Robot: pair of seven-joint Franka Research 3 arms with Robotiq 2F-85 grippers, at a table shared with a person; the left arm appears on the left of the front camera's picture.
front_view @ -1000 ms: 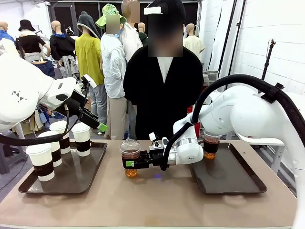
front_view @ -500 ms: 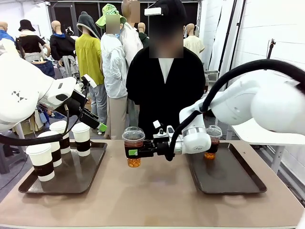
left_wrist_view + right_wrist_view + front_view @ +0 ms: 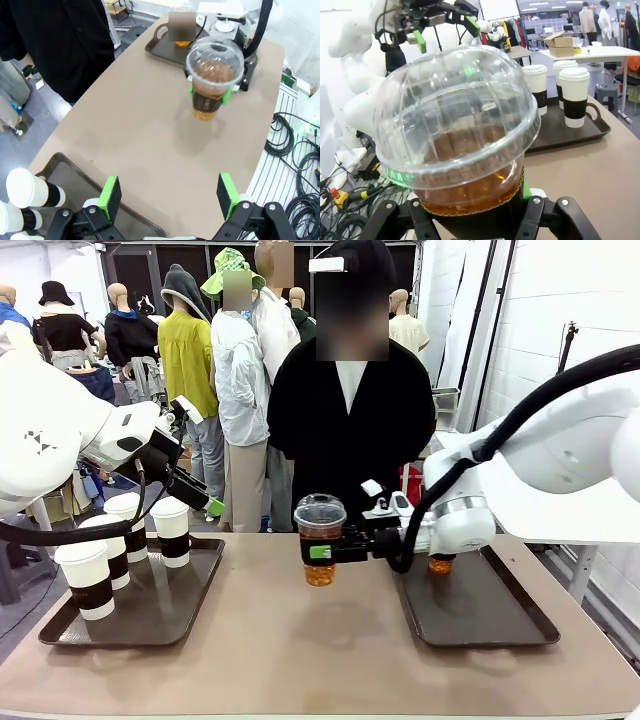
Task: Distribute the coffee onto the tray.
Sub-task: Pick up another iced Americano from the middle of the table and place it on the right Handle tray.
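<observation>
the right gripper [image 3: 322, 550] pinches a clear dome-lidded cup [image 3: 320, 538] of brown drink, its green pads pressed on either side of the cup's lower body. the cup stands upright, lifted clear of the counter [image 3: 300, 640], over the bare stretch between the two trays and in front of the person [image 3: 350, 410] in black at the far side. in the left wrist view the same cup [image 3: 214, 75] hangs above the counter [image 3: 140, 125] with a green pad on each side of it, and its shadow lies on the surface below. in the right wrist view the cup [image 3: 457, 130] sits between that gripper's fingers, dome lid toward the camera.

a second clear cup [image 3: 440, 562] of brown drink sits on the right tray [image 3: 480, 610], mostly hidden behind the right arm's wrist.

the left tray [image 3: 140, 605] carries four tall white paper cups with dark sleeves: one at the near left corner [image 3: 84, 578], one behind it [image 3: 107, 548], and two at the back [image 3: 126, 523] [image 3: 171, 530], side by side.

the left gripper [image 3: 195, 500] hovers above the back of the left tray, well apart from the held cup. in its own wrist view the left gripper [image 3: 170, 192] has its green-padded fingers spread wide with nothing between them, over the counter by the tray's [image 3: 65, 170] corner.
</observation>
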